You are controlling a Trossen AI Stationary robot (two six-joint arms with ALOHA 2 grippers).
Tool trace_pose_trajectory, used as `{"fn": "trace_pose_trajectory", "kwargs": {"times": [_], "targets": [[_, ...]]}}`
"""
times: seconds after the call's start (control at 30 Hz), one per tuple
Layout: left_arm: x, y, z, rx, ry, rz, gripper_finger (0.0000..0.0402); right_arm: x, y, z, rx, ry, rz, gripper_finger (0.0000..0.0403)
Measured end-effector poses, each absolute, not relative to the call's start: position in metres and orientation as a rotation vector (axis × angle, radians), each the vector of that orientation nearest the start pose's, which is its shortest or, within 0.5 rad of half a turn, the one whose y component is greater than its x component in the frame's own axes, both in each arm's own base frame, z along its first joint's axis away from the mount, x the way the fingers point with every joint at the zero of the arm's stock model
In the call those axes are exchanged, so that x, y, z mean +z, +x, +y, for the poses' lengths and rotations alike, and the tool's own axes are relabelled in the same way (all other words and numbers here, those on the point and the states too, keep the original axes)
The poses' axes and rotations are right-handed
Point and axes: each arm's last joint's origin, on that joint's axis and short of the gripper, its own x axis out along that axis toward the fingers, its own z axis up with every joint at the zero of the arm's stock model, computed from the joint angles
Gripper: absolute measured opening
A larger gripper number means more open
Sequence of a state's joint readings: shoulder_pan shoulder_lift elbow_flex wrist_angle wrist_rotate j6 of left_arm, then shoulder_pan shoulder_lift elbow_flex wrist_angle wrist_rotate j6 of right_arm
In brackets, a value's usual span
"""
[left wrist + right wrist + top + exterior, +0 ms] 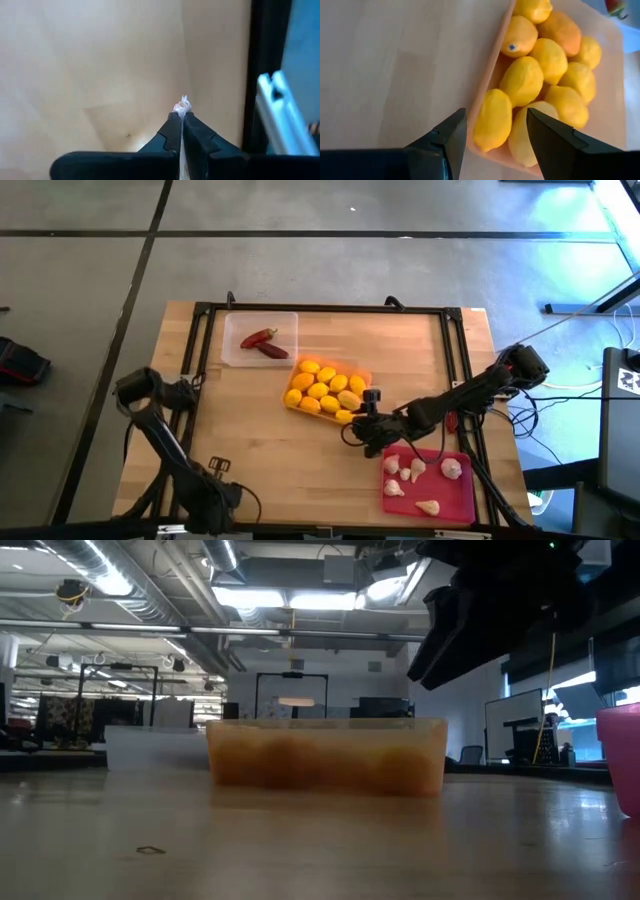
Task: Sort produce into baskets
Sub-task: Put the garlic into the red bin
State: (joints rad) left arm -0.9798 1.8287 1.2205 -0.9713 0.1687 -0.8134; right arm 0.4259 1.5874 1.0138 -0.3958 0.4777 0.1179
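Produce is distributed across three trays on the wooden table [250, 430]. Left arm: moving at the table's near-left corner; the left gripper [181, 116] has its fingers pressed together, with a small whitish scrap at the tips. Clear tray [236, 350], at the far side of the table: contains two red chili peppers [264, 343]. Orange tray [364, 377], centre: filled with yellow lemons [322, 390]. Right gripper [495, 131]: positioned just beside the orange tray's near corner, fingers partly open and holding nothing, with the lemons directly ahead of them. Red-pink tray [455, 500], near-right: contains several whitish garlic bulbs [452, 468]. No produce lies loose on the table.
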Motion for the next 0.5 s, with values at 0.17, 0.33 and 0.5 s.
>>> {"fn": "trace_pose_trajectory", "kwargs": {"times": [0.17, 0.33, 0.5], "targets": [[0.21, 0.185, -0.249, -0.11, -0.014, 1.478, 0.0004, 0.216, 0.283, 0.116, -0.051, -0.238, 0.908, 0.0198], [0.25, 0.196, -0.218, 0.095, -0.213, 1.229, 0.0003, 0.236, 0.273, 0.114, -0.005, -0.154, 0.869, 0.0198], [0.275, 0.207, -0.192, 0.153, -0.201, 1.026, 0.0003, 0.258, 0.264, 0.109, -0.008, -0.083, 0.787, 0.0198]]}}
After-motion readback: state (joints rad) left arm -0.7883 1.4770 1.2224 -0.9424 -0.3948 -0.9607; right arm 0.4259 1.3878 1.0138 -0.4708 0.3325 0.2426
